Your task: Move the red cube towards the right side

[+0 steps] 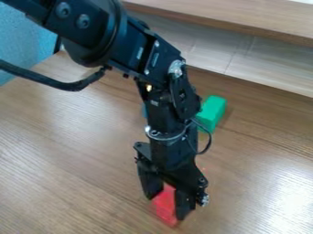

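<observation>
Two jaws around one red cube (165,205)

red cube (164,206), green block (212,111), arm (131,45) mostly black w/ silvery bits, table (79,151) brown w/ wood grain, wall (27,39) light blue btw

The black arm (137,50) has chunky rounded joints, round grey bolts (63,9), a thick black cable (45,81) and a black claw (164,207).
</observation>
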`<state>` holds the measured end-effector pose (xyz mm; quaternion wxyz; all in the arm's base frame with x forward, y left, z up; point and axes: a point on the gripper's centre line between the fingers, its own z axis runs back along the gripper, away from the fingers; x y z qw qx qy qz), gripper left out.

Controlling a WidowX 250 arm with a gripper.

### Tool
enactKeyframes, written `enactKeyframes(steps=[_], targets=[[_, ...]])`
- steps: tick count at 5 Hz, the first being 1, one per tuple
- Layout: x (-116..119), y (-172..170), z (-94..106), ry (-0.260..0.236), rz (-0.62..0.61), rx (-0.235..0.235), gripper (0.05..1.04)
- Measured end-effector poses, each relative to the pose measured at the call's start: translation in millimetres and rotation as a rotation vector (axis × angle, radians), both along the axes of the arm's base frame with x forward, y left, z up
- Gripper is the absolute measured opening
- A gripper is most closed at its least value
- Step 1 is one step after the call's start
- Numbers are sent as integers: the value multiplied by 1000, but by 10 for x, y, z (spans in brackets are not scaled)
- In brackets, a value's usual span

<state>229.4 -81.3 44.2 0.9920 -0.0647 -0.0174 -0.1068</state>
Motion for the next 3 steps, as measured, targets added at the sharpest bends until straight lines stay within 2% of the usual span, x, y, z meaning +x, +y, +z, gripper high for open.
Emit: enactKeyframes(steps=[1, 2, 3], targets=[[3, 1, 3, 0, -1, 1, 1003], [-12, 3, 2, 8, -7, 2, 999], [54, -31, 141, -19, -4, -22, 999]])
